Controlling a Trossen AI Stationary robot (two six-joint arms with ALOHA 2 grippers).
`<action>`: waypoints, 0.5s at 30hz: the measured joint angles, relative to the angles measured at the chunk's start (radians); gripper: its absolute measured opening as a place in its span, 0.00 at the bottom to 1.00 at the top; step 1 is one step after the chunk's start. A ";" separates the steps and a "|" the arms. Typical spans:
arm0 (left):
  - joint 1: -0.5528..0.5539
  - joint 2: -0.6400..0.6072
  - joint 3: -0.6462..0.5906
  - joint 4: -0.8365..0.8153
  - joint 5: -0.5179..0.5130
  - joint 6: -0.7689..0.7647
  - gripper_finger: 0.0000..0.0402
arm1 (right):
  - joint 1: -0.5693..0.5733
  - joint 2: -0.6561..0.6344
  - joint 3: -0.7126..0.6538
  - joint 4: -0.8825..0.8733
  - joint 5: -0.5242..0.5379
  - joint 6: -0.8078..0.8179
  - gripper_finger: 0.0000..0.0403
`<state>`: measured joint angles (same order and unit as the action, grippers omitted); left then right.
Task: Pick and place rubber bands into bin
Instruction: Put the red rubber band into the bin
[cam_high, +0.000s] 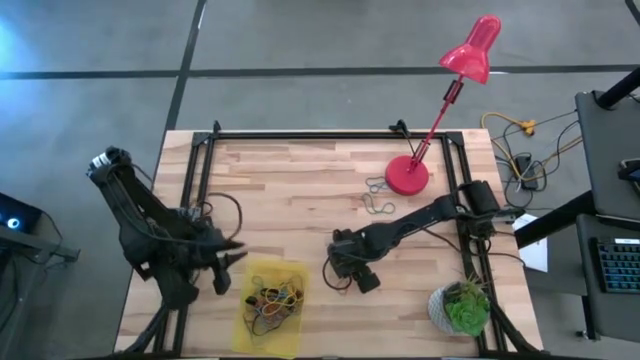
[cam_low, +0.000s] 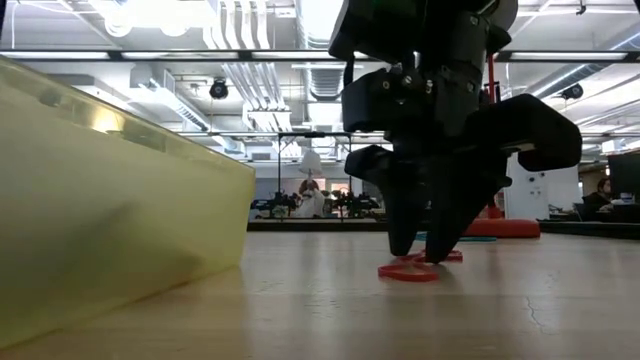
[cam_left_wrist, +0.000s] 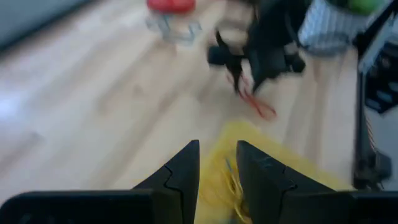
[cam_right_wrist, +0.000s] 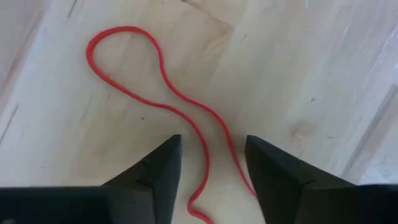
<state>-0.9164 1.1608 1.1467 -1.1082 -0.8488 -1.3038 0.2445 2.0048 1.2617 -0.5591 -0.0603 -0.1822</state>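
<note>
Pick step: right gripper (cam_right_wrist: 208, 168) down mid-table, jaws open astride a red band (cam_right_wrist: 161, 99). Next, I judge: pinch, lift, carry to bin (cam_high: 245, 325) at the front edge. Left gripper (cam_left_wrist: 217, 168) moves beside the bin, slightly open, empty.

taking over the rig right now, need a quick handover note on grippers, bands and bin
Right gripper: down at the tabletop, jaws open, straddling a red rubber band that lies flat on the wood; not gripped yet.
Left gripper: empty, jaws slightly apart, moving just off the back-left corner of the yellow bin.
Done: a pile of bands is in the bin.
Left: close on the red band and carry it to the bin, then fetch the loose bands by the red lamp base.
</note>
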 joint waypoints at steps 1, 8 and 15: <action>0.005 -0.021 -0.009 0.000 -0.031 0.026 0.22 | -0.002 -0.001 -0.009 0.006 -0.004 0.001 0.40; 0.042 -0.215 -0.166 0.161 -0.209 0.269 0.22 | -0.004 -0.001 -0.047 0.027 -0.012 -0.008 0.19; 0.121 -0.395 -0.470 0.744 -0.244 0.764 0.22 | -0.010 0.000 -0.051 0.029 -0.001 0.013 0.03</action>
<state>-0.7956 0.7661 0.6769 -0.3644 -1.0924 -0.5394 0.2344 2.0045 1.2102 -0.5305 -0.0615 -0.1694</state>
